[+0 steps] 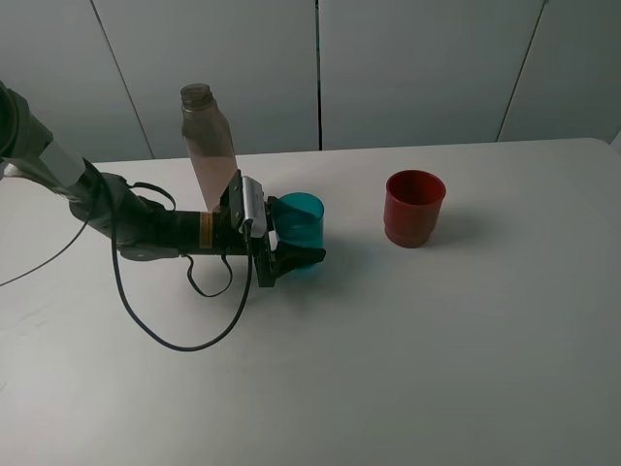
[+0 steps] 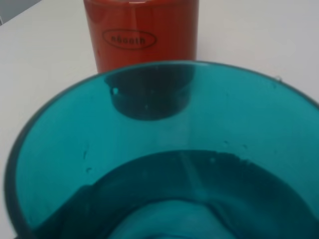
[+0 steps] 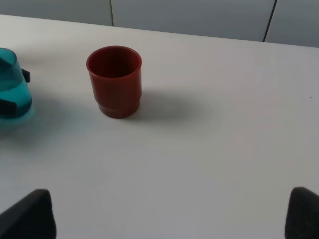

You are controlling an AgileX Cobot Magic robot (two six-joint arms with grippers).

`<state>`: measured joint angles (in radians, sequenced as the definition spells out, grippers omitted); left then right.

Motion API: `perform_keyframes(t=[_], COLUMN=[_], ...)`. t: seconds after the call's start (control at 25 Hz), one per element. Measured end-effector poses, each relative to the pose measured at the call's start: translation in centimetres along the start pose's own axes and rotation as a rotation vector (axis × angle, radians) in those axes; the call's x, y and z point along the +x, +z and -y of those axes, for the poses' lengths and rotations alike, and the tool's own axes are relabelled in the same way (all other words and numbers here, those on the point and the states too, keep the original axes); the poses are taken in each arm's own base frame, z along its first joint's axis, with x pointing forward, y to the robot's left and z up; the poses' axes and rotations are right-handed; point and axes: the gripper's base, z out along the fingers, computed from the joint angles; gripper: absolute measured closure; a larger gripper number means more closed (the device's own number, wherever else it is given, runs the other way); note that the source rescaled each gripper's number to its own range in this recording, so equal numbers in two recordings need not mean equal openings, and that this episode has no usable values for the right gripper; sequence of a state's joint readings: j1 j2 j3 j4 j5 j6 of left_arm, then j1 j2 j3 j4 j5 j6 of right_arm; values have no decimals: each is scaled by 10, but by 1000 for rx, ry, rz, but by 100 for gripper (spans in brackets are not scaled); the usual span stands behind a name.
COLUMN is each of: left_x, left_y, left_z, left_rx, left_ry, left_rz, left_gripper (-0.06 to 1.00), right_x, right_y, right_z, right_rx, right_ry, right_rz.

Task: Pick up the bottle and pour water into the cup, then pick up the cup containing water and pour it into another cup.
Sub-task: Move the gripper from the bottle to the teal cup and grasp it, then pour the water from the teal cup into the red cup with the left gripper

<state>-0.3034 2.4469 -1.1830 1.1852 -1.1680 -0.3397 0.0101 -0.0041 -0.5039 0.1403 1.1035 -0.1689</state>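
Teal cup (image 1: 303, 216) is in my left gripper (image 1: 289, 236), jaws clamped on its sides. Bottle (image 1: 209, 146) stands upright just behind left gripper. Red cup (image 1: 414, 209) stands apart on worktop (image 1: 437, 340), to right. Right gripper (image 3: 169, 214) jaws wide apart, holding nothing.

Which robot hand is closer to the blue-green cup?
Left. The left gripper is clamped around the teal cup. The right gripper hangs open, well apart from it, nearer the red cup.
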Motion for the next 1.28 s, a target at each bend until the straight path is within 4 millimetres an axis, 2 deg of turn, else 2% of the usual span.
perform_keyframes(t=[0.52,0.88,1.28], left_x=[-4,-44,-71], left_y=[0,0,25], left_z=[-7,-16,-32], left_rx=[-70,-135,-182], left_ry=[-71,-112,-129], left_rz=[28,80,38], left_gripper=[89,89,89], right_x=[0,0,0], right_y=[0,0,0], right_z=[0,0,0], right_rx=[0,0,0], right_ry=[0,0,0], right_rz=[0,0,0])
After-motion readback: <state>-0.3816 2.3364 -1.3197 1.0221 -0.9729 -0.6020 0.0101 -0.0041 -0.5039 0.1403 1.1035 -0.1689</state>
